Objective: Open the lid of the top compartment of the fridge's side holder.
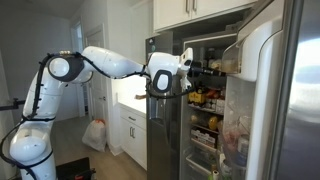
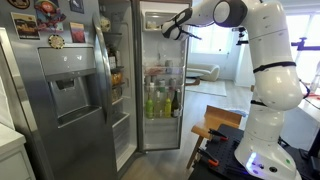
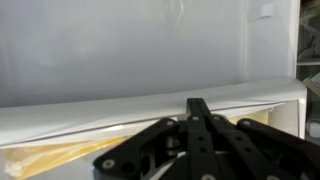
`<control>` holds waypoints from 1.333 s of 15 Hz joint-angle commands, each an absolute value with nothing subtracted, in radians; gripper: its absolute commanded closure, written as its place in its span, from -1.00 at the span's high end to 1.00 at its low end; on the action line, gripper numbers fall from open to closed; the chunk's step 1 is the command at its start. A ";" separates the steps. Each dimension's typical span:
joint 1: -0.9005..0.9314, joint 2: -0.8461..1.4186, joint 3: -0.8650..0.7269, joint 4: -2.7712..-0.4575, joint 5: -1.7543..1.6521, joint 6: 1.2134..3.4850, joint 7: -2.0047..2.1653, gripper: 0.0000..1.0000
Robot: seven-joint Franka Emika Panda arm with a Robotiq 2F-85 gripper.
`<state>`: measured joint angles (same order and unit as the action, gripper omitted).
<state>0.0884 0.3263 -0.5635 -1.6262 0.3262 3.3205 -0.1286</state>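
The fridge (image 2: 60, 100) stands with one door open in both exterior views; its dark steel side also shows (image 1: 300, 90). My gripper (image 2: 173, 29) is up at the top compartment of the open door's holder (image 2: 160, 22), above shelves of bottles (image 2: 160, 100). It also shows in front of the lit shelves (image 1: 188, 66). In the wrist view my gripper (image 3: 198, 104) is shut, its black fingertips together against the lower edge of the translucent white lid (image 3: 150, 60). Something yellow (image 3: 60, 152) shows under the lid. I cannot tell whether the tips touch the lid.
White cabinets (image 1: 190, 10) hang above the fridge. A white counter with drawers (image 1: 130, 112) and a white bag on the floor (image 1: 93, 133) lie beyond my arm. A wooden stool (image 2: 215, 125) stands beside the robot base. Magnets (image 2: 45, 20) cover the dispenser door.
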 commanded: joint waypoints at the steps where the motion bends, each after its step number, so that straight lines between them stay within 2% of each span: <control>1: 0.135 0.321 -0.619 -1.624 0.332 3.211 -0.120 -1.00; 8: 0.159 0.339 -0.650 -1.605 0.329 3.141 -0.087 -1.00; 20: 0.107 0.347 -0.557 -1.558 0.386 3.227 -0.094 -1.00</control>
<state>0.1311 0.3350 -0.5795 -1.5926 0.3622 3.2087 -0.1097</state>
